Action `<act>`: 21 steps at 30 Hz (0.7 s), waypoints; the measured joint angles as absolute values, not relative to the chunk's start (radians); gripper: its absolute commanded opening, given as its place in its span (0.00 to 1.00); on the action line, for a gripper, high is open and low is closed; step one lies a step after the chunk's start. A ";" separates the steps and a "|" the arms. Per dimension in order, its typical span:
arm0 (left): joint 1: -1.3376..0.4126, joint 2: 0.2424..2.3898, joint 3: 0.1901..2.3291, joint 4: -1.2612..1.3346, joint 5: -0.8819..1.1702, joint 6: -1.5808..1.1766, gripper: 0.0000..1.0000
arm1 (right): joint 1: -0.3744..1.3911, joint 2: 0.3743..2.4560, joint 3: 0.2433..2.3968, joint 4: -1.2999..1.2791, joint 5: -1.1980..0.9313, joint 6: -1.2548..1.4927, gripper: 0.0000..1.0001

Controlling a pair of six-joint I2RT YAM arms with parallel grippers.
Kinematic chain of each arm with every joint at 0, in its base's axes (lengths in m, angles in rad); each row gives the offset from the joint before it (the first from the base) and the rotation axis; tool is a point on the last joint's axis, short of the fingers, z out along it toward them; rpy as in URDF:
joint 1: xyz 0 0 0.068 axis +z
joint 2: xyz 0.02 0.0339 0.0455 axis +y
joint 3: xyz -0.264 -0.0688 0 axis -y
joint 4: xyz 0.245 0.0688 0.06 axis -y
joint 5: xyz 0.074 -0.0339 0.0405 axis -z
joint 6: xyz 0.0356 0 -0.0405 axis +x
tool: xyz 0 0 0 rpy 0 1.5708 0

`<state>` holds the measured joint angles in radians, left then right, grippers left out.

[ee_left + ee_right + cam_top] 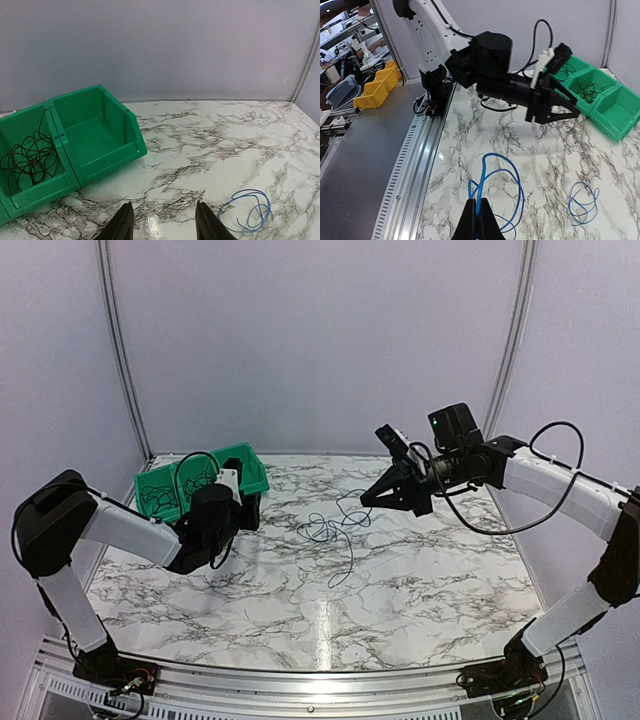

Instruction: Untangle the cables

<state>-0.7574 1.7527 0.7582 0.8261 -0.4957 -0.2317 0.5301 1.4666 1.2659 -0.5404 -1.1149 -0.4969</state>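
Observation:
My right gripper (368, 498) is shut on a thin blue cable (507, 175) and holds its loops above the marble table; the shut tips (479, 217) pinch the strand. In the top view this cable (349, 540) trails down to the table. A second small blue coil (583, 202) lies loose on the table, also seen in the left wrist view (249, 211) and the top view (318, 530). My left gripper (164, 225) is open and empty, low over the table beside the green bins, left of that coil. It shows in the top view (250, 512).
Three joined green bins (102, 150) stand at the back left (250, 478). The left bin holds a tangle of dark thin wires (30, 160); the right bin looks empty. A metal rail (412, 170) runs along the table's near edge.

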 measured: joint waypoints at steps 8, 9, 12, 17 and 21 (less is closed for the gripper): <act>-0.883 1.501 0.651 0.835 -0.252 -0.004 0.54 | 0.489 1.488 1.253 -0.459 -1.024 -0.429 0.00; -0.898 1.472 0.645 0.830 -0.216 0.027 0.54 | 0.488 1.494 1.249 -0.454 -1.013 -0.421 0.00; -0.917 1.408 0.649 0.783 -0.136 0.118 0.54 | 0.487 1.507 1.238 -0.441 -0.990 -0.411 0.00; -0.947 1.380 0.712 0.649 -0.060 0.239 0.53 | 0.487 1.516 1.231 -0.429 -0.966 -0.393 0.00; -0.983 1.396 0.766 0.562 -0.014 0.302 0.52 | 0.487 1.518 1.231 -0.418 -0.957 -0.390 0.00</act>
